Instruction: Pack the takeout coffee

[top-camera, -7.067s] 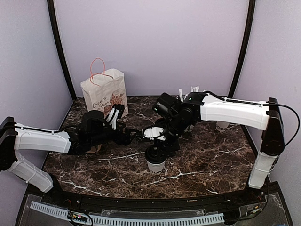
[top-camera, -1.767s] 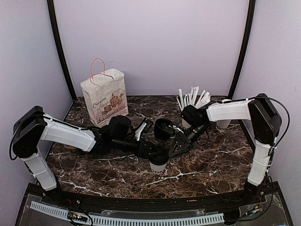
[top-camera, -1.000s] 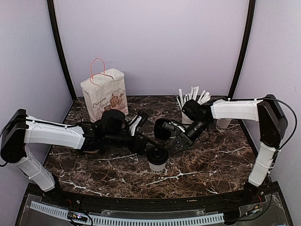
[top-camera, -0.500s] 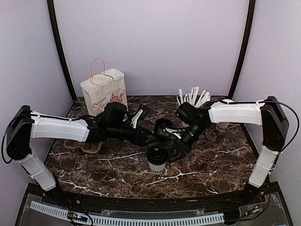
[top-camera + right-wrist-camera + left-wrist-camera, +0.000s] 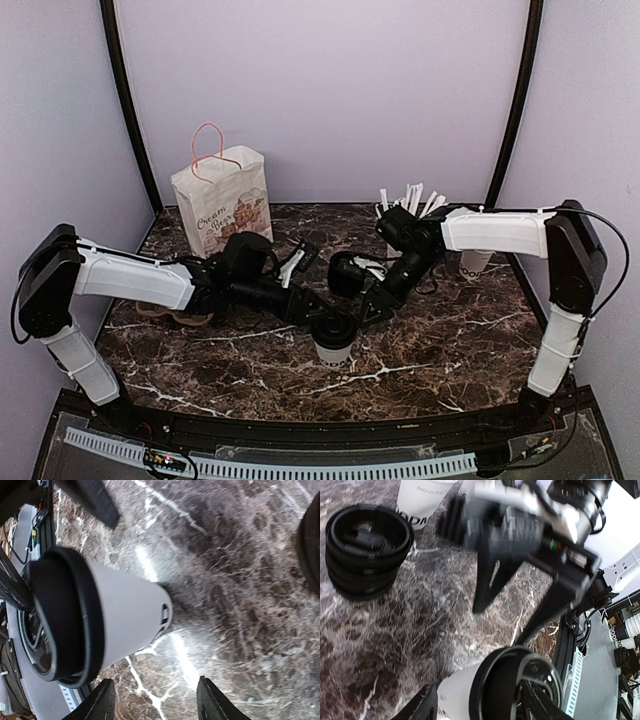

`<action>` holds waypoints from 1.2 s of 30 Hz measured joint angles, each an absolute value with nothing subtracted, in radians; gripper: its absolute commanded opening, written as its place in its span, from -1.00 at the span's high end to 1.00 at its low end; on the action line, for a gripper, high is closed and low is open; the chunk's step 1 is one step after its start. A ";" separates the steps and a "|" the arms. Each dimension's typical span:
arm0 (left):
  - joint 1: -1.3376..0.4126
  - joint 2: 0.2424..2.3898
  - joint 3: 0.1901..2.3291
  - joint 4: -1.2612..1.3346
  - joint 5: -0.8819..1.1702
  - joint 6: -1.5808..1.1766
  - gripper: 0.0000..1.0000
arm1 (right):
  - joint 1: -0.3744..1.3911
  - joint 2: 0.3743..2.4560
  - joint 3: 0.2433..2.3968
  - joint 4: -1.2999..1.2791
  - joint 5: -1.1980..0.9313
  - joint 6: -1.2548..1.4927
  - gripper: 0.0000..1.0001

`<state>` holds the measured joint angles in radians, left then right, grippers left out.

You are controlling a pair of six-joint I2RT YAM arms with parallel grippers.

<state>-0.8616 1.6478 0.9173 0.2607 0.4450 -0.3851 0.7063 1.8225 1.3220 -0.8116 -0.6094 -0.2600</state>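
Observation:
The takeout coffee (image 5: 333,341), a white paper cup with a black dome lid, stands upright near the table's front middle. My left gripper (image 5: 325,323) reaches in from the left and has its fingers at the cup's lid, one over the lid's top. In the left wrist view the cup (image 5: 465,692) fills the space between the fingers (image 5: 424,706), with a thin gap at the left one. My right gripper (image 5: 373,307) hangs open just right of the cup. In its own view the right gripper (image 5: 156,700) has only marble between its fingers, with the cup (image 5: 125,620) up and to the left.
A stack of black lids (image 5: 345,272) sits just behind the cup. A paper bag (image 5: 222,205) with a pink handle stands at the back left. At the back right are a cup of white sticks (image 5: 403,212) and white cups (image 5: 472,263). A cardboard carrier (image 5: 165,313) lies under the left arm.
My left gripper has pushed right to the cup and narrowed its jaws around it. My right gripper has moved down and away from the cup's right side.

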 measured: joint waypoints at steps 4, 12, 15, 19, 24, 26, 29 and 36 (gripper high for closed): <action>-0.861 1.607 0.864 0.276 0.447 -0.413 -0.11 | 0.687 1.853 1.359 -0.802 -0.594 -0.253 -0.14; -0.861 1.517 0.786 0.278 0.426 -0.447 -0.26 | 0.683 1.874 1.384 -0.804 -0.591 -0.260 -0.15; -0.861 1.501 0.784 0.278 0.408 -0.453 -0.33 | 0.683 1.865 1.383 -0.815 -0.595 -0.273 -0.16; -0.858 1.499 0.793 0.261 0.378 -0.465 -0.30 | 0.682 1.798 1.342 -0.820 -0.629 -0.301 -0.20; -0.831 1.537 0.860 0.231 0.370 -0.512 -0.28 | 0.682 1.642 1.246 -0.822 -0.680 -0.324 -0.27; -0.823 1.558 0.878 0.237 0.376 -0.528 -0.29 | 0.686 1.603 1.222 -0.818 -0.681 -0.330 -0.29; -0.815 1.588 0.886 0.261 0.398 -0.542 -0.40 | 0.700 1.589 1.209 -0.813 -0.675 -0.340 -0.32; -0.818 1.641 0.927 0.303 0.458 -0.545 -0.49 | 0.774 1.597 1.182 -0.754 -0.563 -0.335 -0.44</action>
